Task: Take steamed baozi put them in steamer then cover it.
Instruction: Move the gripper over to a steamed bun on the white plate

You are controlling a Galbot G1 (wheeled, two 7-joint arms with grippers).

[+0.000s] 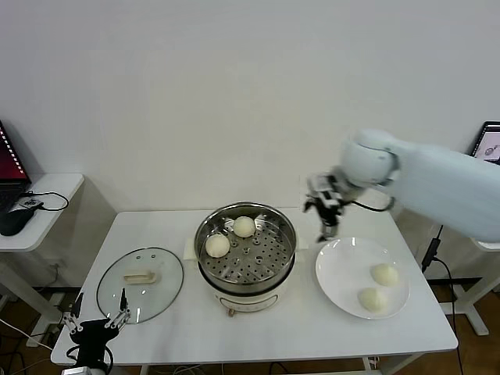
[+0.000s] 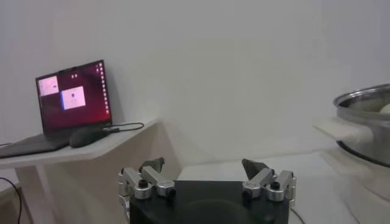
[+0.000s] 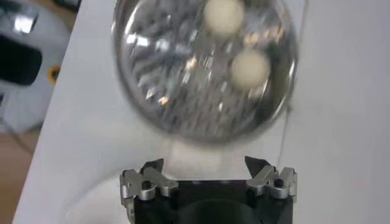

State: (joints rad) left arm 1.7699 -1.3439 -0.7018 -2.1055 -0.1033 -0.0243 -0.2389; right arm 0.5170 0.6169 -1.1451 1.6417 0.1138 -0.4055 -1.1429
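Note:
The steel steamer (image 1: 245, 248) stands mid-table on its white base and holds two baozi (image 1: 217, 245) (image 1: 244, 226) on the perforated tray. Two more baozi (image 1: 384, 274) (image 1: 372, 299) lie on the white plate (image 1: 337, 269) to the right. My right gripper (image 1: 324, 226) hangs open and empty above the gap between steamer and plate, over the plate's far left rim. Its wrist view looks down on the steamer (image 3: 183, 91) and its two baozi (image 3: 223, 14) (image 3: 250, 68). My left gripper (image 1: 98, 324) is open and parked raised at the table's front left corner. The glass lid (image 1: 141, 284) lies flat left of the steamer.
A side table with a laptop (image 2: 70, 103) and a mouse (image 1: 14, 220) stands to the left. Another screen (image 1: 487, 141) shows at the far right edge. The steamer's rim (image 2: 365, 97) shows in the left wrist view.

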